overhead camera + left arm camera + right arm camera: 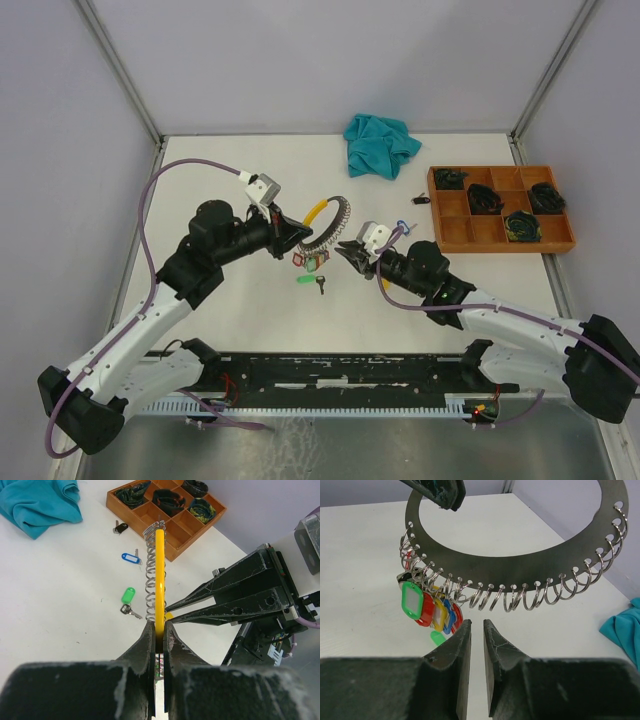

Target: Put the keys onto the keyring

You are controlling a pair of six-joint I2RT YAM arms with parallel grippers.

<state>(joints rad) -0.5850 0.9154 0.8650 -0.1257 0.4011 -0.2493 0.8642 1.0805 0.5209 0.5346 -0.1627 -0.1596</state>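
White tabletop (220, 180) from above: the left gripper (298, 232) clamps the keyring (343, 214), with the right gripper (349, 252) just beside it. Left wrist: fingers pinch the ring's yellow stretch, and a green-tagged key (128, 596) lies beyond, to their left. Right wrist: fingers narrowly parted and empty, tagged keys (427, 607) hanging just ahead-left.

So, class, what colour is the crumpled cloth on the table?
Teal; the cloth shows best in the top view.

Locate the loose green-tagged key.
Top view: the green-tagged key lies just left of centre, on the near side of the keyring and its bunch of keys.
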